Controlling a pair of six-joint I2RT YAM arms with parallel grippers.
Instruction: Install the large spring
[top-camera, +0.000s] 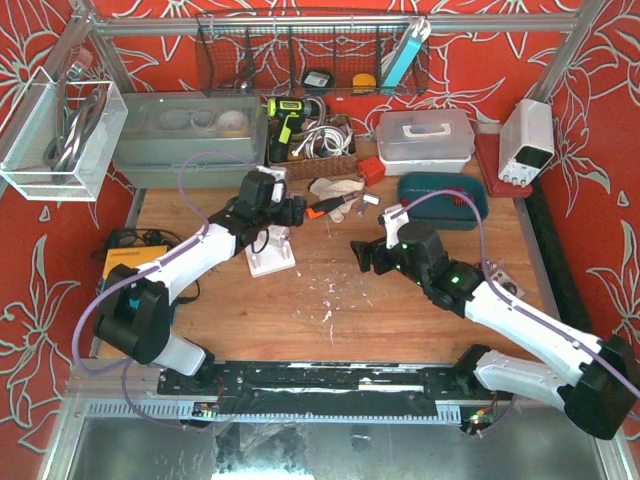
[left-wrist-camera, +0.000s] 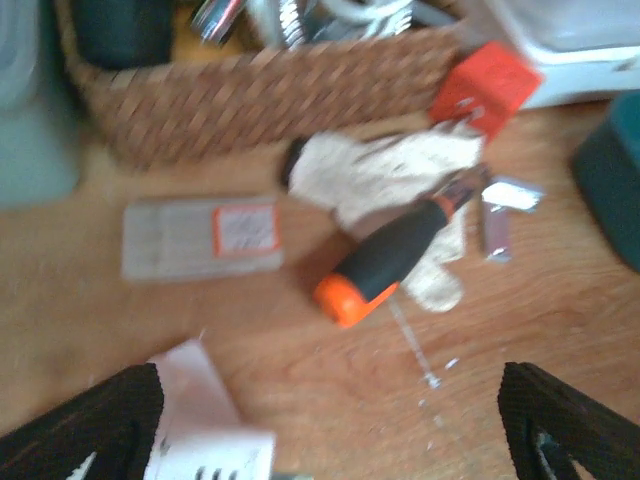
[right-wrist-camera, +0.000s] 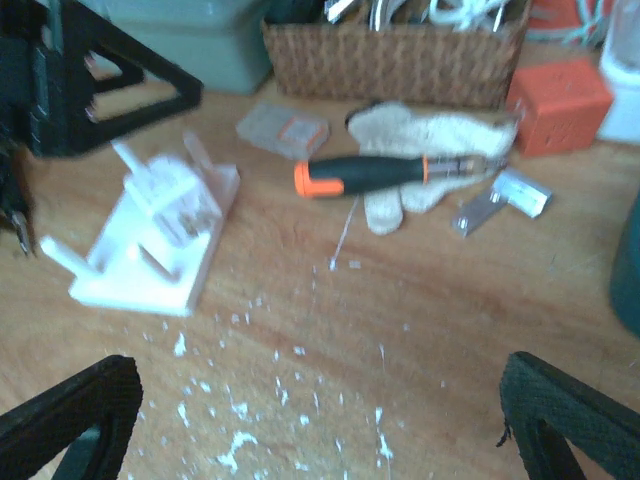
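A white plastic fixture (top-camera: 270, 255) with upright posts stands on the wooden table; it also shows in the right wrist view (right-wrist-camera: 150, 235) and at the bottom left of the left wrist view (left-wrist-camera: 205, 420). I cannot make out a large spring in any view. My left gripper (top-camera: 291, 211) hovers just beyond the fixture; its jaws are wide open with only bare table between them (left-wrist-camera: 325, 390). My right gripper (top-camera: 362, 255) is to the right of the fixture, facing it, wide open and empty (right-wrist-camera: 320, 375).
A black and orange screwdriver (top-camera: 325, 207) lies on a white glove (top-camera: 335, 187) behind the fixture. A wicker basket (top-camera: 310, 150), a red box (top-camera: 371, 170), a teal case (top-camera: 443, 200), a small clear packet (right-wrist-camera: 283, 128) and a metal bracket (right-wrist-camera: 495, 200) are nearby. White chips (right-wrist-camera: 250, 400) litter the table.
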